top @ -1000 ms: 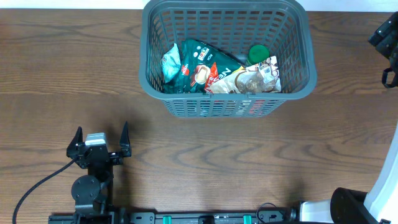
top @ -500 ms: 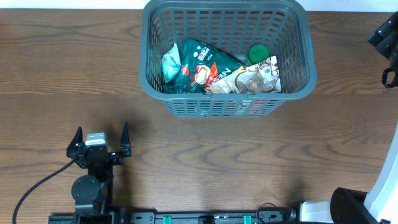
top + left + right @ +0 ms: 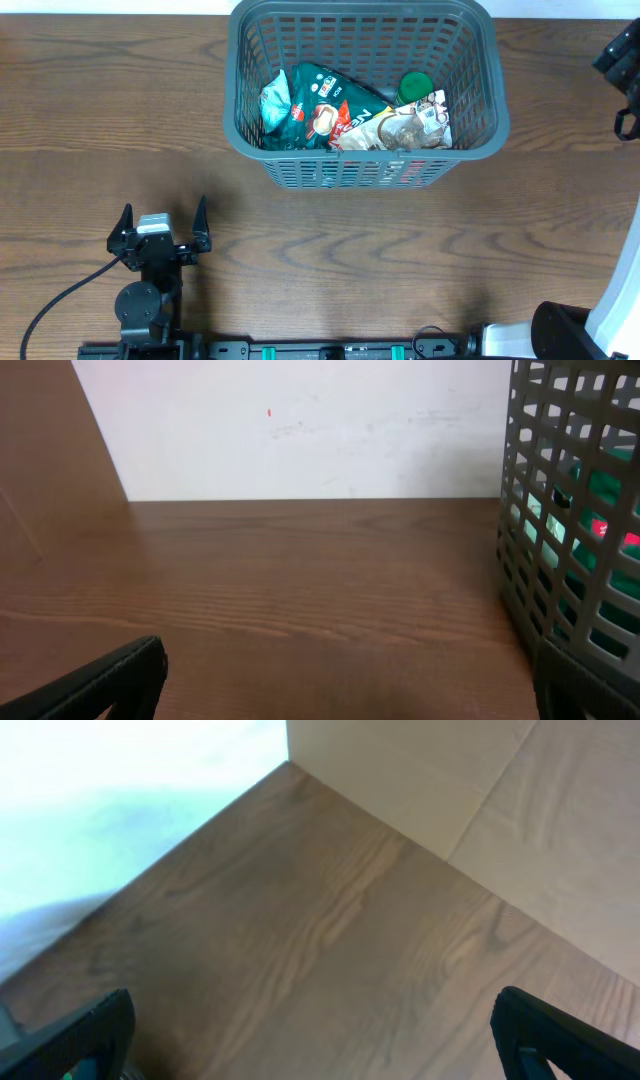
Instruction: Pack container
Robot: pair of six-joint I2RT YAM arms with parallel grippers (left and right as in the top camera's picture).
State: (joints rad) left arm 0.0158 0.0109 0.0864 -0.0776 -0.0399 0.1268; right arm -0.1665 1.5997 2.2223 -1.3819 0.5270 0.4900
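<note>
**Ana:** What was on the left?

**Ben:** The left gripper point(image 3: 162, 213) sat low near the front edge of the wooden table point(image 3: 80, 100). Its two fingers were spread wide with nothing between them. I judged it was parked there, well apart from the basket, to leave the approach free.

**Ana:** And the container?

**Ben:** The container point(image 3: 365, 172) stood upright at the back of the table, about the middle, with its open top facing up. In the left wrist view its lattice wall filled the right edge, and green and red showed through the slots.

**Ana:** What lay inside, left to right?

**Ben:** First came a pale blue packet point(image 3: 275, 100), close to the left wall. Touching it was a dark green snack bag point(image 3: 318, 105). A white-and-brown pouch point(image 3: 405, 125) overlapped that bag's right end. A green round cap point(image 3: 415, 86) sat just behind the pouch. They were heaped together toward the near wall, probably where they were dropped.

**Ana:** And on the right?

**Ben:** The right gripper point(image 3: 315, 1038) hung at the table's far right edge, and only part of it showed from overhead. Its own camera showed the fingertips wide apart over bare wood, holding nothing.

**Ana:** The count?

**Ben:** There were two grippers, one basket and four things in it, one of each kind. I saw no loose item on the wood, so the packing looked about finished.
</note>
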